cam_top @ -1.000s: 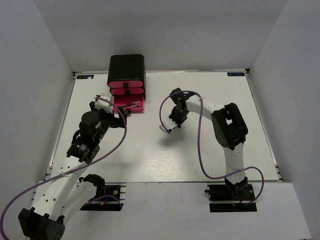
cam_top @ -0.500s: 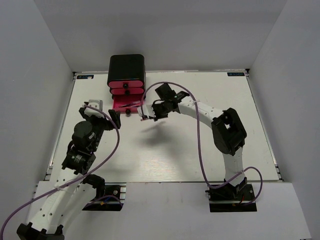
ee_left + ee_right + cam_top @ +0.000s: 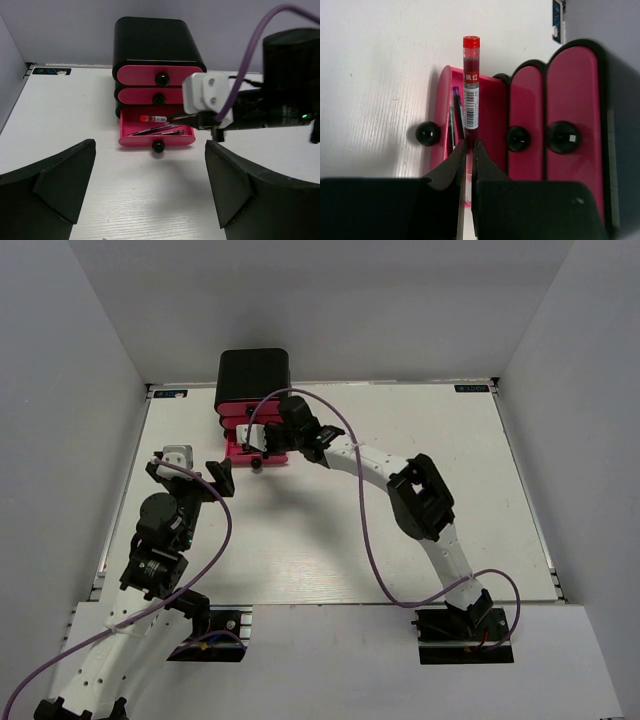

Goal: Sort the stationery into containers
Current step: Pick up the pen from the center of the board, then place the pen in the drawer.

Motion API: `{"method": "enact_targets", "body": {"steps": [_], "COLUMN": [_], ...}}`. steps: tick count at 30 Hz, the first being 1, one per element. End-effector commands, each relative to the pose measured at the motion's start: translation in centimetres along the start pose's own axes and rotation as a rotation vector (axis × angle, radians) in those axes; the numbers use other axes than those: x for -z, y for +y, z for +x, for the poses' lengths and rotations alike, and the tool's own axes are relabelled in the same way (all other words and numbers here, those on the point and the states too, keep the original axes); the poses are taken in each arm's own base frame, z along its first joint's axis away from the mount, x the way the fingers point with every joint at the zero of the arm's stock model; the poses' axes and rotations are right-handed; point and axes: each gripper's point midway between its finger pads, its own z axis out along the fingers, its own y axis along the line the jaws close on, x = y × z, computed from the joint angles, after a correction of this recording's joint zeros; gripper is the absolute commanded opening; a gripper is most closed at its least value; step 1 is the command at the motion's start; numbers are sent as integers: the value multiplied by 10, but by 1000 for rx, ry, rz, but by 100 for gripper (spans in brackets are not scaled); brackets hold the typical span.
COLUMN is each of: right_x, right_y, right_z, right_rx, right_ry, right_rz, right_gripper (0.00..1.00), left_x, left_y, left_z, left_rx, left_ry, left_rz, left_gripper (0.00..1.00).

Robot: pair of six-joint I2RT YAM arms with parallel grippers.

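Three pink-red drawers sit in the black cabinet, and the bottom drawer is pulled out. The right gripper hangs just over that open drawer, its jaws pinching the red-white pen. Thin dark pens lie inside the drawer. The left gripper hangs in front of the cabinet, its jaws spread wide.

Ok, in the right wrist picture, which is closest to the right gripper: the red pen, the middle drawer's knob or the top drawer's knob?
1. red pen, pinched in the right gripper, over the open bottom drawer.
2. middle drawer's knob, just to the right.
3. top drawer's knob, farthest right.
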Motion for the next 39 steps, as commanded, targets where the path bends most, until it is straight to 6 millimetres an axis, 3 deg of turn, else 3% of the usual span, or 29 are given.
{"method": "enact_targets", "body": {"steps": [1,7,10,11,14,19,21,23,26,27,28,29,30,31,32,33,34,35,36,37,38,39], "right_x": [-16,-34,-30,-29,-23,-10,0,19,43,65,72,82,104,113,126,138,154,173,179,201,209,214], "right_y": [-31,-25,-24,-22,-21,-27,-33,-42,-41,-52,-38,-37,-36,-30,-27,-16,-9,-2,20,28,48,58], "right_z": [-16,13,25,22,19,4,-4,-17,-20,-31,-17,-11,-7,3,21,26,34,38,51,51,67,69], "right_rx": [5,-17,-35,-36,-41,-84,-102,-148,-259,-273,-357,-389,-451,-490,-529,-553,-595,-628,-675,-689,-725,-758], "right_ry": [-103,-61,-33,-29,-27,-42,-41,-51,-31,-27,23,66,101,141,214,242,272,305,336,337,359,351], "right_rz": [119,150,154,148,140,144,152,171,162,195,174,195,234,234,268,266,274,261,232,249,227,217], "right_gripper": [0,0,23,38,55,58,56,37,1,0,0,0,0,0,0,0,0,0,0,0,0,5], "left_x": [-2,-2,-3,-4,-4,-6,-7,-8,-12,-13,-15,-19,-21,-23,-26,-31,-35,-38,-41,-48,-51,-57], "left_y": [3,3,1,1,1,-3,-5,-7,-7,-8,-10,-11,-14,-15,-18,-23,-28,-33,-36,-39,-42,-41], "left_z": [1,1,3,1,1,9,11,12,23,26,30,39,44,50,56,73,76,83,94,110,118,122], "left_rx": [12,12,9,12,12,9,10,66,69,80,77,85,104,119,143,176,196,221,245,296,325,356], "left_ry": [-4,-4,6,-3,-3,8,8,-3,28,38,51,82,102,121,146,204,226,259,297,344,367,370], "left_rz": [-20,-20,-12,-11,-11,11,20,21,17,15,23,18,27,23,28,29,39,50,45,22,21,5], "left_gripper": [100,100,100,100,100,100,100,100,100,100,100,96,82,69,55,32,23,16,13,13,14,17]}}
